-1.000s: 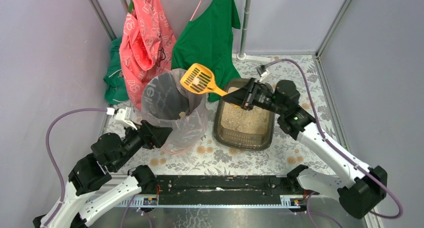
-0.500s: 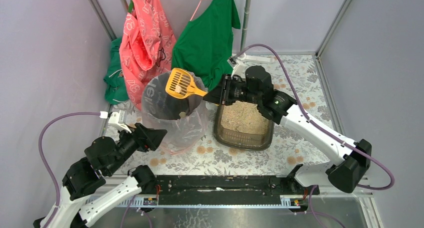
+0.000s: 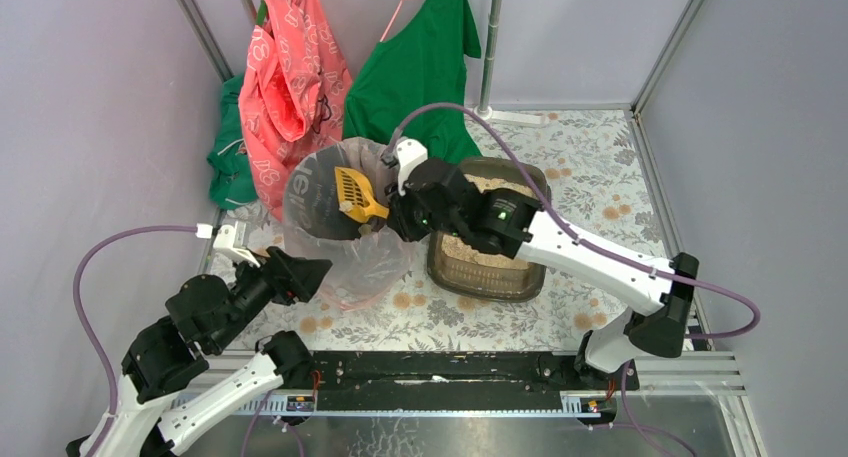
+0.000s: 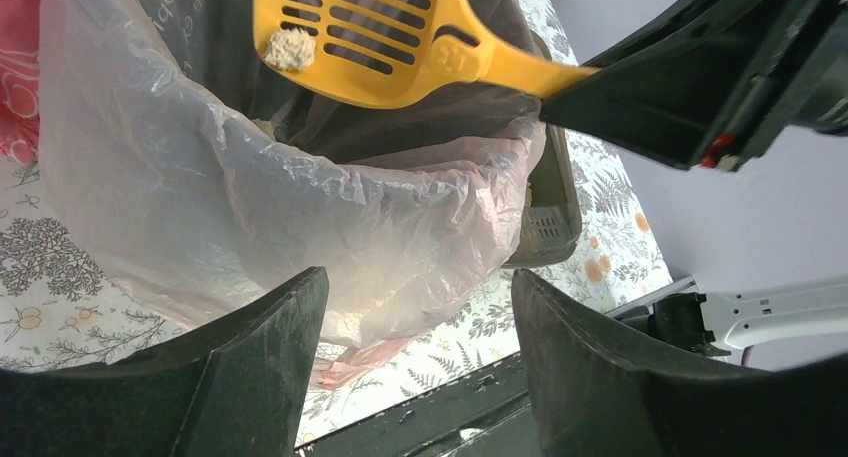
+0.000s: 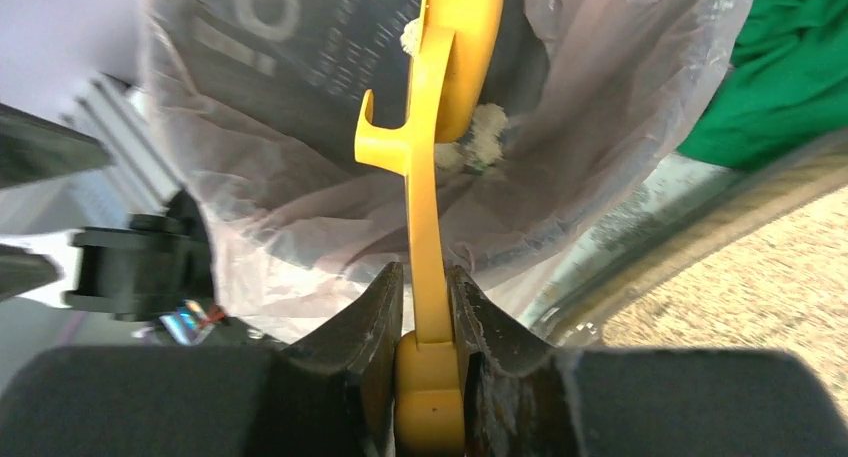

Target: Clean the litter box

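Right wrist | right gripper (image 5: 428, 282) clamps scoop (image 5: 425, 177), tilted over bin (image 5: 290, 207) | left gripper (image 4: 418, 282) spread, apparently empty

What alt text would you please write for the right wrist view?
The right gripper clamps the handle of a yellow scoop turned on edge over the bag-lined bin, pale clumps clinging to it. The litter box shows at lower right.

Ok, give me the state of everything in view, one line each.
bin, open, lined with a clear bag
litter box, uncovered, litter inside
scoop, tilted over the bin, a clump on it
right tool, shut on the scoop
left tool, open, empty, beside the bin
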Controlling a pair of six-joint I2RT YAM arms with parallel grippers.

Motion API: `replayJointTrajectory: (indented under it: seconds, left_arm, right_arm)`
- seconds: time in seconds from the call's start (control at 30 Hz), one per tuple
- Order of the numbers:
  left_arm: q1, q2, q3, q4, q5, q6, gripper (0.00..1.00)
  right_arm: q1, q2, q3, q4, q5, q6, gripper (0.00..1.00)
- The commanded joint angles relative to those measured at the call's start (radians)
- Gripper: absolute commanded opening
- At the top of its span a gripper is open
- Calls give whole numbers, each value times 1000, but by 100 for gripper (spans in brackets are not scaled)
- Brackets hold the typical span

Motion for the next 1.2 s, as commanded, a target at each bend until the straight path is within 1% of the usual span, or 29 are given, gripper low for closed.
replayJointTrajectory:
  seconds: [0.0, 0.3, 0.43, 0.6, 0.7, 0.87, 1.03, 1.17]
  left_arm:
    - [-6, -17, 34, -22, -26, -11, 76]
    - [-5, 20, 29, -27, -40, -33, 76]
    - [-6, -1, 21, -33, -40, -62, 76]
    - [-6, -32, 2, -55, -59, -85, 76]
    - [-6, -25, 9, -68, -74, -87, 76]
    - [-6, 4, 27, -82, -110, -99, 76]
    - [-6, 2, 13, -71, -109, -137, 76]
    - [-6, 3, 18, -82, -118, -144, 76]
  right_arm:
    - [70, 33, 89, -72, 262, -109, 0]
    - [150, 47, 97, -44, 450, -193, 0]
    - [168, 75, 123, -50, 508, -239, 0]
    - [222, 127, 149, -46, 632, -321, 0]
    - [225, 122, 141, -20, 600, -305, 0]
    - [225, 89, 120, 37, 466, -226, 0]
    - [221, 100, 191, 11, 368, -177, 0]
    - [219, 115, 234, -7, 336, -176, 0]
